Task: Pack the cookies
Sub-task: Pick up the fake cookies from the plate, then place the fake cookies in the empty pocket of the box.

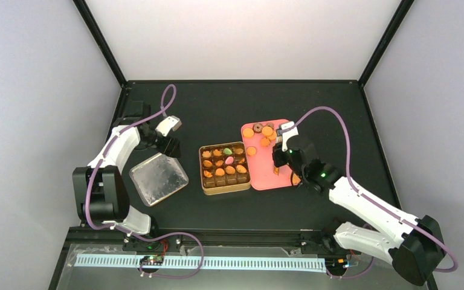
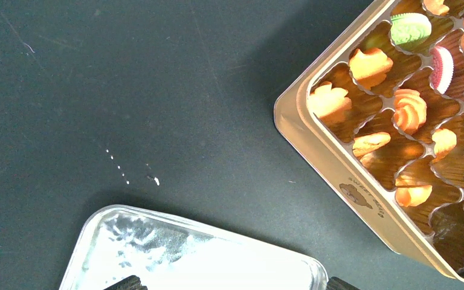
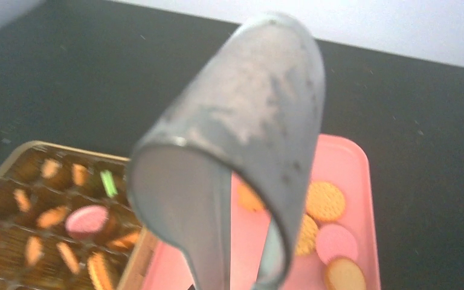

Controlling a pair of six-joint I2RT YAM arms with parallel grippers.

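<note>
White walls (image 1: 235,36) back a black tabletop (image 1: 241,208). Centre frame, the brown tin (image 1: 225,190) holds cookies (image 1: 220,172); more lie on the pink tray (image 1: 264,174) just right. Left gripper (image 1: 169,144) gapes beside a silvery lid (image 1: 158,177); right gripper (image 1: 280,158) clamps the metal tongs (image 3: 248,139).

A gold-brown compartmented tin (image 1: 226,189) sits near the middle of the black table (image 1: 248,103). A pink tray (image 1: 266,175) lies just to its right, so close that it is unclear whether the two touch. Left of the tin and apart from it, a silvery, rounded-square lid (image 1: 158,178) lies flat, turned at an angle to the tin. In the right wrist view the metal tongs (image 3: 260,121) loom large, their bent end nearest the camera, above the tray's left side.
</note>
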